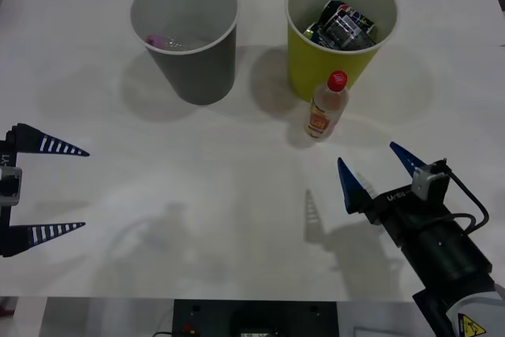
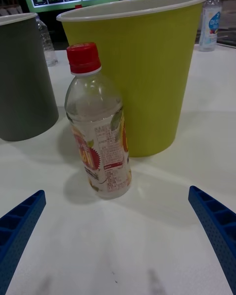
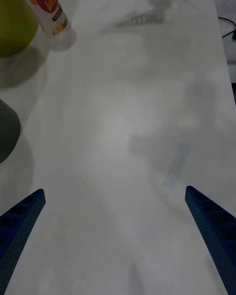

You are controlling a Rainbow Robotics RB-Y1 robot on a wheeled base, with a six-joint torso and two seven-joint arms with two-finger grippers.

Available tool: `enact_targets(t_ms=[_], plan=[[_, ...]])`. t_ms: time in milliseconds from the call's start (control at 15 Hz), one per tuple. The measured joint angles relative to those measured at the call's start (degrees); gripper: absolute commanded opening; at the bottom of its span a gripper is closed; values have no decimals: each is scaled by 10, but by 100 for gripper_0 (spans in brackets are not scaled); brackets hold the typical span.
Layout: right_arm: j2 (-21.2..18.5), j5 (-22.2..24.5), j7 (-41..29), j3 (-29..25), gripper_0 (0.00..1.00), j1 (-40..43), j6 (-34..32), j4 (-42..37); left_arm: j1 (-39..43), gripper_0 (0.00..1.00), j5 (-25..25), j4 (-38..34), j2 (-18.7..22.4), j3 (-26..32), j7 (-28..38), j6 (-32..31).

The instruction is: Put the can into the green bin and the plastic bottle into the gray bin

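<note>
While the small clear plastic bottle with the red cap and orange-yellow label (image 1: 326,106) is standing upright on the white desk (image 1: 237,195), just in front of the yellow-green cup-shaped bin with tapered sides (image 1: 339,37) and touching or nearly touching its wall, the right gripper (image 1: 384,170) is hovering near the desk's front right corner with its blue ribbed fingers spread wide and gripping nothing. In the right wrist view the bottle (image 2: 98,128) is sitting ahead of the spread fingers (image 2: 216,226), close against the green bin (image 2: 142,69), with the dark gray cup-shaped bin (image 2: 22,78) to one side. A dark can (image 1: 346,25) is lying inside the green bin. The gray bin (image 1: 189,33) is standing beside the green one toward the desk's far edge, the two apart, and a small clear item with a pink cap (image 1: 158,39) is lying on its pale floor. The left gripper (image 1: 47,189) is waiting at the desk's left edge, fingers released and empty, well apart from the bins.
</note>
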Motion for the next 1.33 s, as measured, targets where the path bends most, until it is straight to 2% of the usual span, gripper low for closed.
enact_targets(t_ms=[800, 1333], plan=[[146, 9, 4, 1, 100, -57, 3, 184, 0, 98, 0, 0, 0, 0, 0, 0], [227, -10, 9, -16, 100, -100, -10, 281, 0, 98, 0, 0, 0, 0, 0, 0]])
